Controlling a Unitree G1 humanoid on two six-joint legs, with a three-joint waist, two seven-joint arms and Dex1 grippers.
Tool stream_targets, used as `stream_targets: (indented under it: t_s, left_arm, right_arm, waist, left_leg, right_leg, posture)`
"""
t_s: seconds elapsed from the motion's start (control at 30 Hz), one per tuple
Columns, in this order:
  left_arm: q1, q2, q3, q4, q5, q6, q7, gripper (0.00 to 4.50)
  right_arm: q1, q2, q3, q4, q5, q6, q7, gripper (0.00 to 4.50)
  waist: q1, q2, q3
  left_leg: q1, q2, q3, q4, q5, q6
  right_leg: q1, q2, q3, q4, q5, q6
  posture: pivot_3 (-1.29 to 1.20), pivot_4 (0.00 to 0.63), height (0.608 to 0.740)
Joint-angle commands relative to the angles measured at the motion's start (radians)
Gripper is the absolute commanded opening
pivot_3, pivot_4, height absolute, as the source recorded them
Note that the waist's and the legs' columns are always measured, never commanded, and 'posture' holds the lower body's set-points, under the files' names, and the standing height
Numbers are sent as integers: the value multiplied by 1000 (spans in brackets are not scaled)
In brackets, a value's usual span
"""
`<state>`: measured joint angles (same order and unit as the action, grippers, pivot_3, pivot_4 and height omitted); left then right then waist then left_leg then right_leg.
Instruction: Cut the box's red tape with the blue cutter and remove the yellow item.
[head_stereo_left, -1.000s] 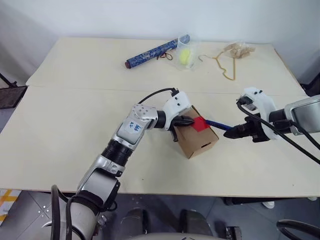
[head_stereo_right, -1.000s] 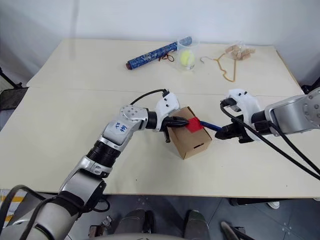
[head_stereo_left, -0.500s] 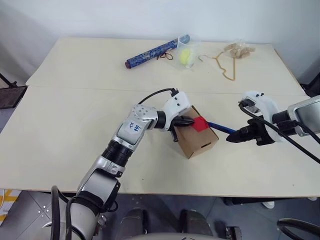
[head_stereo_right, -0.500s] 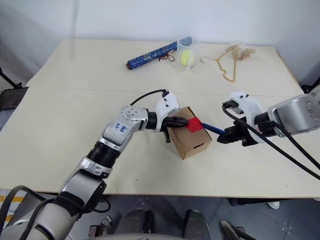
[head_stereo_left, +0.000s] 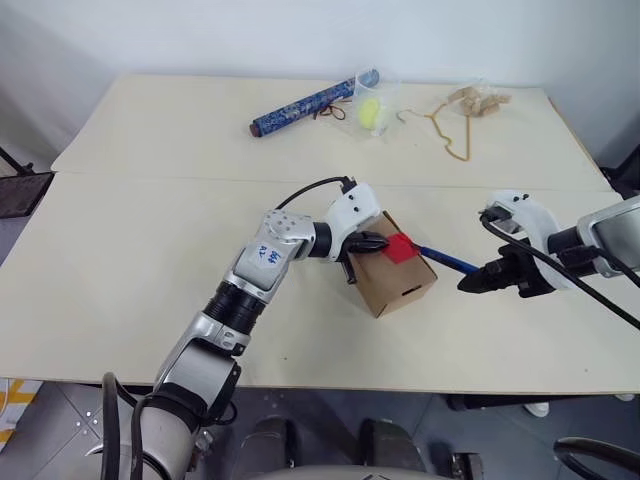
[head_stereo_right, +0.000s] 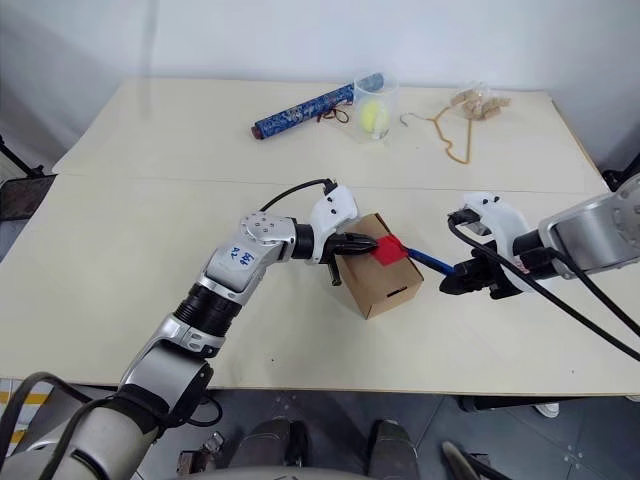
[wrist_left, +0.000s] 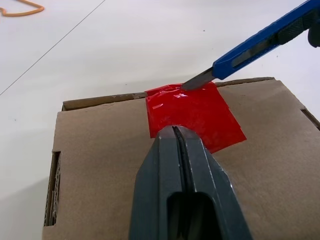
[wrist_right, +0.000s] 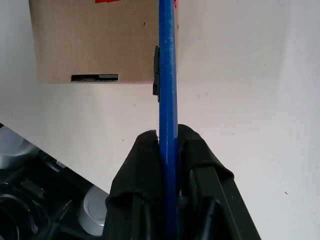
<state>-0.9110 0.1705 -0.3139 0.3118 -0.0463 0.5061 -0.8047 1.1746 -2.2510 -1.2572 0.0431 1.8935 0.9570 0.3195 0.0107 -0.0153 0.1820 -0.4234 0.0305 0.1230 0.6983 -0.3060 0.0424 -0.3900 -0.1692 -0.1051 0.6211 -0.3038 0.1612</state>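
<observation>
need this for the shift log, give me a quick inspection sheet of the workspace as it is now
surface: pale beige table, seam across.
job's things: small brown cardboard box closed; red tape patch with the slim blue cutter blade at its edge; yellow item nothing seen.
clutter: dark-blue patterned roll, clear cup with yellow-green ball, wire hanger at far edge.
grippers: left gripper shut, fingers pressing the box; right gripper clamps cutter.
cables: black cables along both wrists.
surroundings: white wall behind.

Patterned roll (head_stereo_left: 312, 101), cup w/ ball (head_stereo_left: 373, 110), hanger (head_stereo_left: 447, 128)
</observation>
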Motion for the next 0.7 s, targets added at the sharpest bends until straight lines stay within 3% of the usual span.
stream_targets:
  t_s: [0.03, 0.7]
  left_arm:
    - [21, 4, -19, 20, 17, 26, 2, 0]
    - [45, 1, -18, -7, 14, 34, 23, 0]
  right_arm:
    - [13, -1, -22, -17, 0, -26, -10, 177]
    - [17, -1, -55, -47, -118, -12, 57, 177]
  waist:
    - [-2, 0, 0]
    - [-11, -1, 0]
  left_leg:
    - [0, 0, 0, 0, 0, 0]
    - [0, 0, 0, 0, 0, 0]
  right_leg:
    - [0, 0, 0, 0, 0, 0]
    - [0, 0, 1, 0, 0, 0]
  posture:
    - [0, 150, 740]
    - [0, 150, 740]
